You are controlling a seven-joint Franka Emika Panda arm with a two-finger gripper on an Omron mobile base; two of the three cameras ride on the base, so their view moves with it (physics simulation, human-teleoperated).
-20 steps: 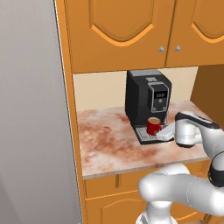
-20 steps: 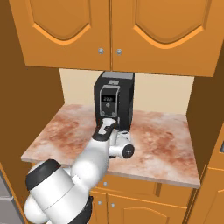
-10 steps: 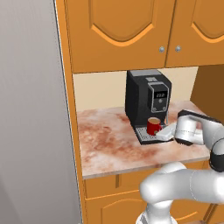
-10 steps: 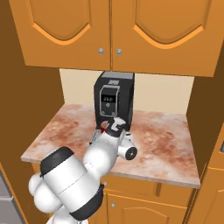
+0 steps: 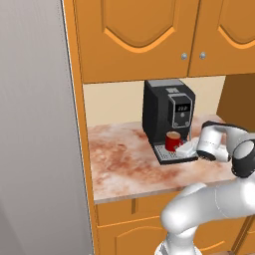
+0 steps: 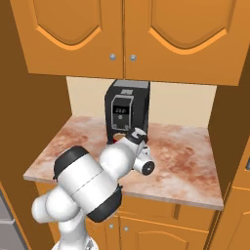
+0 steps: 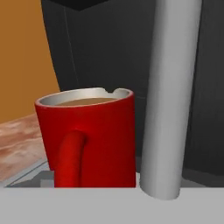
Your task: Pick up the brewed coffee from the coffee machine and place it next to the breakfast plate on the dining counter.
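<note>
Plainly, little is done: the brewed coffee (image 7: 89,138) sits on the coffee machine (image 5: 167,114) drip tray, directly ahead of the claw (image 5: 187,148), handle facing it. I cannot tell the jaws' spread. Grasping, carrying and placing all remain.

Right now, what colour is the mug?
Red mug, brown coffee inside; clearest in the hand view.

Glossy red mug (image 7: 87,135), matt black plastic coffee machine (image 5: 162,112), marbled stone counter (image 5: 119,159), orange wood cabinets (image 5: 149,35)
</note>
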